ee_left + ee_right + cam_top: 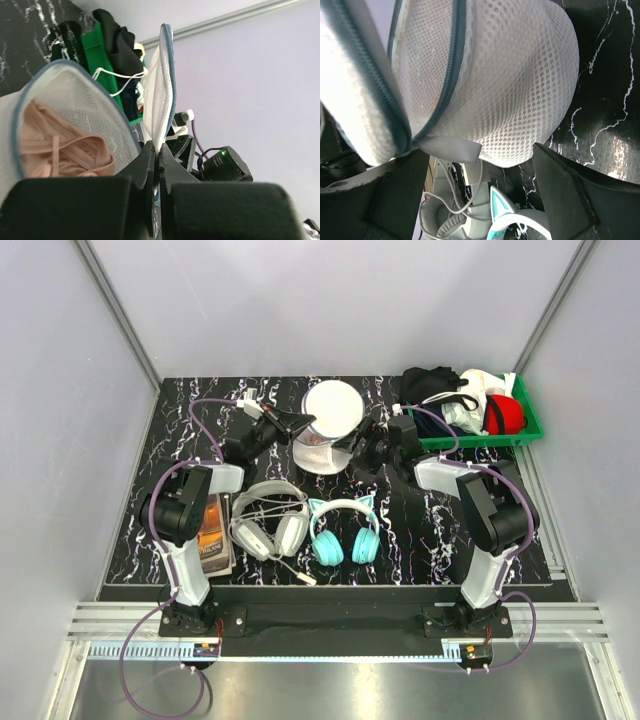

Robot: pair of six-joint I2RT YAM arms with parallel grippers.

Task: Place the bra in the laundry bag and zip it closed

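The white mesh laundry bag (322, 445) sits at the back middle of the table with its round lid (333, 405) tipped up. In the left wrist view the pale pink bra (60, 147) lies inside the bag's lower half (95, 110), and the lid (162, 90) stands upright. My left gripper (159, 152) is shut on the lid's bottom edge. My right gripper (480, 175) is open just in front of the bag's mesh dome (520, 85), nothing between its fingers. The grey-blue zipper (449, 70) runs up the gap, and a white fabric tab (451, 149) hangs near the left finger.
A green bin (530, 425) of dark, white and red clothes stands at the back right. White-grey headphones (268, 523) and teal cat-ear headphones (345, 530) lie in front of the bag. A booklet (213, 530) lies by the left arm.
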